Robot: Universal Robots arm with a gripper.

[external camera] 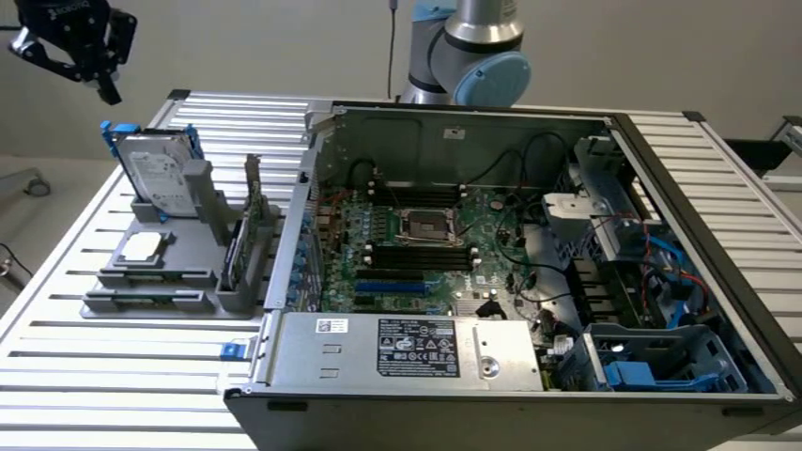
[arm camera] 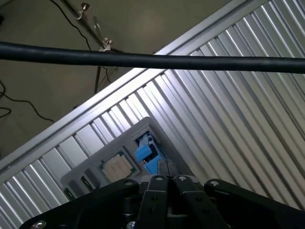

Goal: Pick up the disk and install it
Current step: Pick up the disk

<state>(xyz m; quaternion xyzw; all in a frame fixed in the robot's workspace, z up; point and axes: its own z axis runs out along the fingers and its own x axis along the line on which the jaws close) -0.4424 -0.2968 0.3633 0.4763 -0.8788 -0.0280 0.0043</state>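
**A:** Where is the disk [external camera: 156, 169]?

**B:** It stands on edge in the grey holder [external camera: 188, 272], near the table's [external camera: 100, 376] edge on the exterior view's left, with its label facing out. Propped upright like that, its top edge looks free for a grasp from above.

**A:** And the gripper [external camera: 105, 86]?

**B:** It hangs high over the table's far corner on that same side, a short way from the disk. In the wrist view its fingers [arm camera: 162, 174] are pressed together with nothing between them, so it is clenched and empty.

**A:** What lies below it?

**B:** The holder's end. There is a blue piece [arm camera: 145, 155], probably the disk's carrier seen from above, and the small square chip [arm camera: 116, 168] lies flat beside it.

**A:** Where would the disk go?

**B:** Probably into the blue drive cage [external camera: 664, 362], in the near corner of the open computer case [external camera: 501, 376] on the exterior view's right. It holds no drive. Nothing of the task looks done yet.
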